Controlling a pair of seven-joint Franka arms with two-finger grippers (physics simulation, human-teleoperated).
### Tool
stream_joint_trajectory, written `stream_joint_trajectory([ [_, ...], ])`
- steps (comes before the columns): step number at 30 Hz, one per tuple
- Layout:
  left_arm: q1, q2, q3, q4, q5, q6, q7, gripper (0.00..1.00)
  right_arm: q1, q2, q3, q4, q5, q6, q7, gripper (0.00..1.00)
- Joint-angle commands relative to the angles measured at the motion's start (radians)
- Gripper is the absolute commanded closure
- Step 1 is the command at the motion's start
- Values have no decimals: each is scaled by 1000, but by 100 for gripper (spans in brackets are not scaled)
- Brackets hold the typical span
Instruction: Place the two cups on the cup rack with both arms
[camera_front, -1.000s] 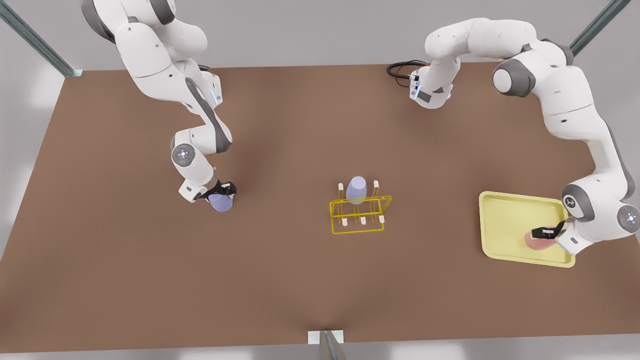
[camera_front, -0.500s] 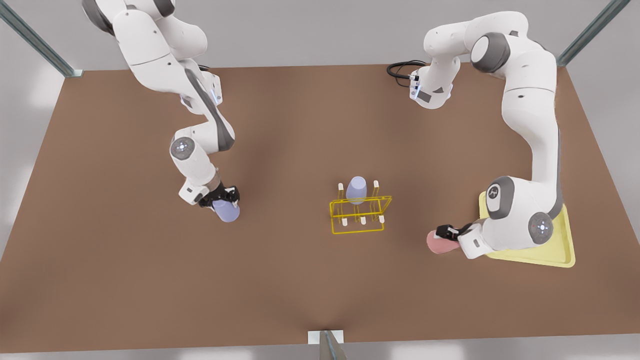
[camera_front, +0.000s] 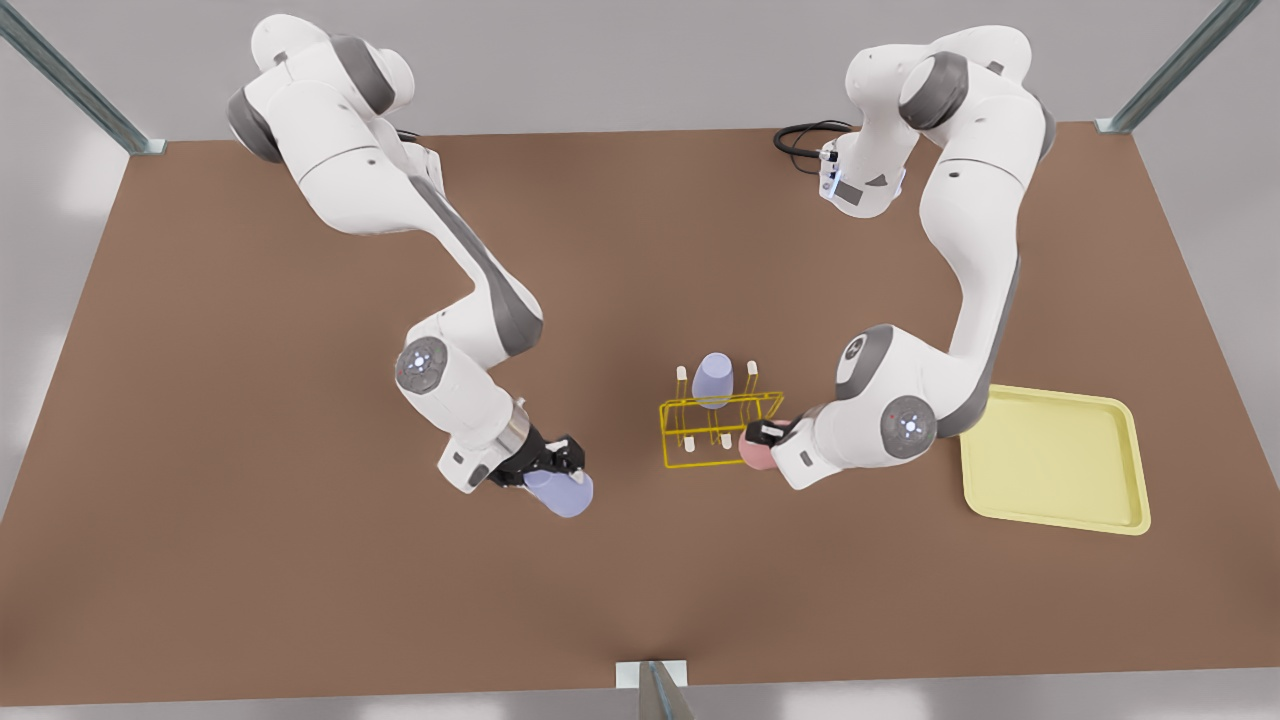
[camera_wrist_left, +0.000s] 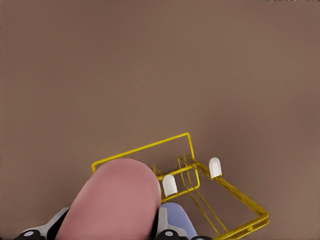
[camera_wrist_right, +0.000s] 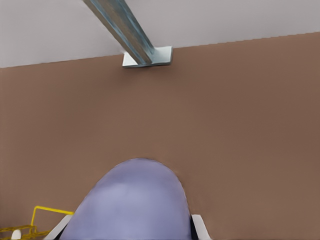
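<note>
At the cup rack (camera_front: 718, 430), one lavender cup (camera_front: 713, 379) already sits on a rear peg. Left gripper (camera_front: 764, 437), clamped on the pink cup (camera_front: 755, 453), touches the rack's tray-side end; I'd align it over a free peg before lowering. Right gripper (camera_front: 553, 468), clamped on the second lavender cup (camera_front: 560, 492), sits well apart on the opposite side.

Bright even light, soft shadows (slight blur)

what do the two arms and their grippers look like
Both arms are bulky white jointed links with grey panels at the joints and round wrist caps with a small lit mark. A silver ring sits ahead of the right gripper. Both it and the left gripper are small, black and two-fingered. A black cable loops by one base.
</note>
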Motion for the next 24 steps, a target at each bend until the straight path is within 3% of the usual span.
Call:
stream_joint_trajectory([
  [1, 5, -1, 0, -3, 37, -5, -378, 18, 1, 59, 34, 89, 0, -167, 291, 19],
  [10, -4, 5, -3, -40, 52, -37, -384, 17, 3, 176, 140, 230, 0, -169, 290, 19],
  [11, -4, 6, -3, -40, 53, -37, -386, 15, 1, 179, 153, 230, 0, -167, 290, 19],
  [12, -4, 6, -3, -44, 53, -37, -386, 0, 3, 182, 154, 232, 0, -167, 290, 19],
  [20, 5, 5, -3, -66, 58, -39, -378, 0, 35, 268, 189, 313, -2, -159, 271, 19],
  [24, -6, 5, -3, -73, 76, -132, -380, 0, 50, 283, 215, 325, -5, -153, 270, 19],
])
